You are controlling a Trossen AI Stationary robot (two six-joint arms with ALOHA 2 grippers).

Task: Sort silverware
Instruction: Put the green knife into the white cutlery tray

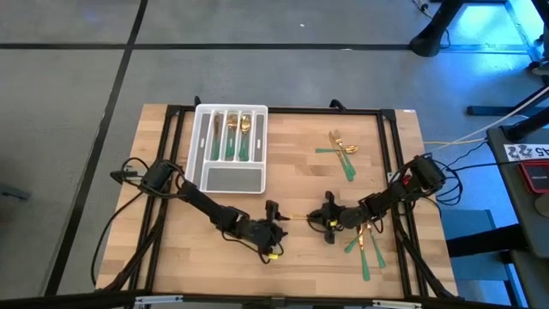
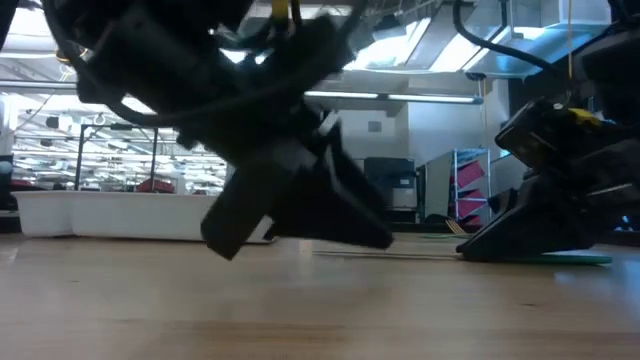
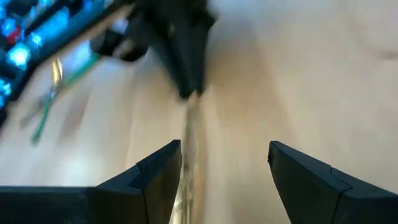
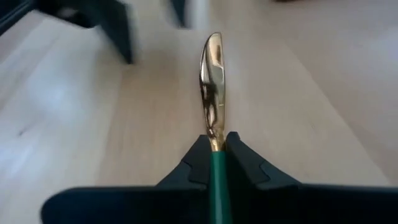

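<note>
Right wrist view: right gripper [image 4: 216,163] pinching one gold-bladed knife [image 4: 212,93] by its green handle, blade out over the worktop [image 1: 292,176] toward the left gripper's spread fingers. High view: white tray [image 1: 230,148] with about three pieces; two loose clusters [image 1: 340,151] [image 1: 367,245] right.

Looks like a robotics lab: wooden table [image 1: 283,257] on grey floor [image 1: 69,77], cables [image 1: 480,137] at 3 o'clock, strip lights [image 2: 400,97] and shelves [image 2: 470,180] behind.
</note>
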